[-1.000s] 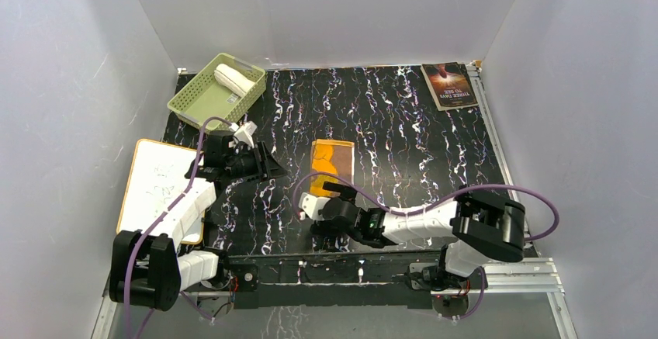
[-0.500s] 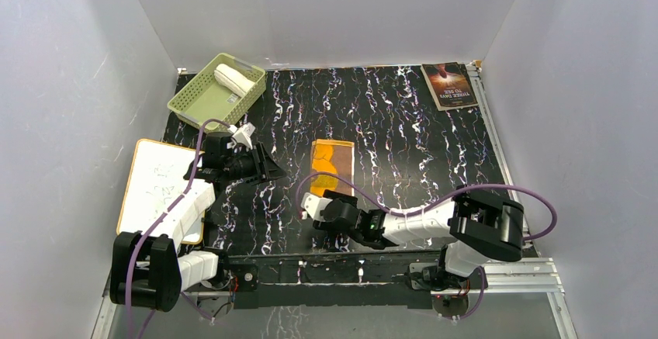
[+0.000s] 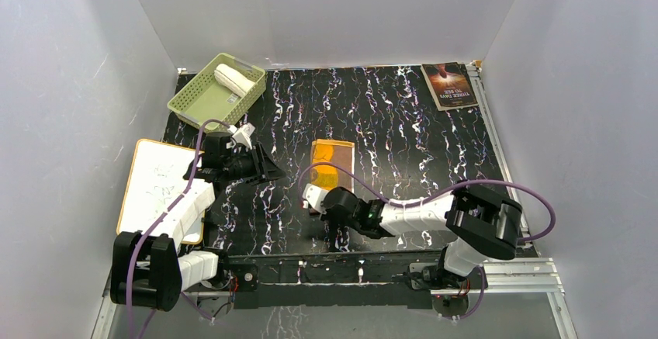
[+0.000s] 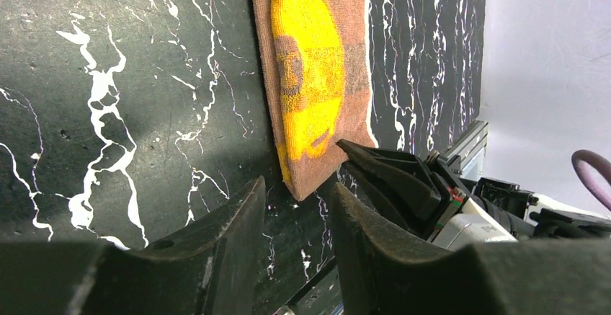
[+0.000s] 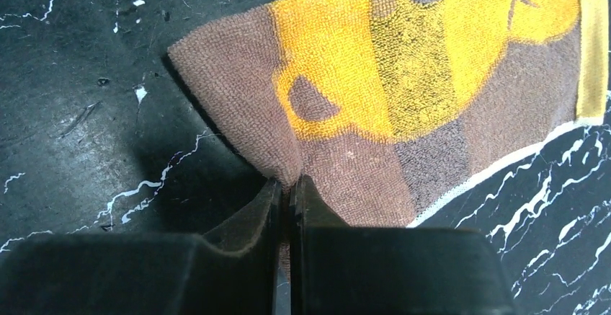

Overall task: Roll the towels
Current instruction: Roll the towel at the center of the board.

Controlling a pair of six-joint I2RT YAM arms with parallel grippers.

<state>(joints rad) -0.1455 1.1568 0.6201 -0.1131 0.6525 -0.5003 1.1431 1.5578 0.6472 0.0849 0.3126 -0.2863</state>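
The mustard-yellow towel lies flat mid-table, its brown border toward the arms. My right gripper sits at its near edge. In the right wrist view the gripper is shut, and a pinch of the brown border of the towel is puckered between the fingers. My left gripper hovers left of the towel, open and holding nothing. The left wrist view shows that gripper pointing at the towel's near corner. The cream-white towel lies rolled in the green basket.
A white board with an orange rim lies by the left arm. A dark-covered book rests at the back right corner. White walls enclose the black marbled table on three sides.
My right gripper lowered at the towel's near edge and shut on it. The left gripper's jaws narrowed slightly, and its arm stayed in place.
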